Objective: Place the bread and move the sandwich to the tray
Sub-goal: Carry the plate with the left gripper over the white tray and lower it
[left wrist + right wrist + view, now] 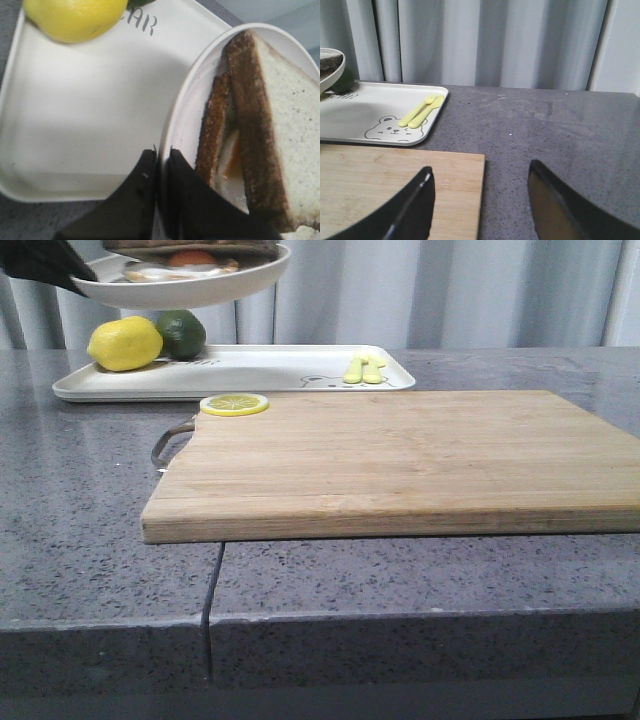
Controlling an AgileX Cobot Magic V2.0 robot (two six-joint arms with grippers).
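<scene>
Left to right across the desk (400,590). The left gripper (161,165) has its fingers (137,185) closed on the rim of the plate (182,115), one inside and one outside, carrying it clear above the tray (260,375). The sandwich (260,130) rides on the plate: two crusted slices show in the left wrist view, with egg white and an orange yolk between them. Judged handling: the plate is stiff, smooth and probably slippery at a thin rim grip; the stack is soft and unfastened, so the top bread (290,105) could slide if the plate tilts. The rim is the sensible hold, kept level.

On the tray: one lemon (125,343), one dark green fruit (182,333), one yellow fork and one yellow spoon-like utensil (364,369), and one bear drawing (392,128). Bare tray surface lies under the plate.

Next, one lemon slice (234,404) sits at the corner of the single cutting board (400,465).

The right gripper (480,200) hangs over the board's edge, fingers wide apart, holding nothing.
</scene>
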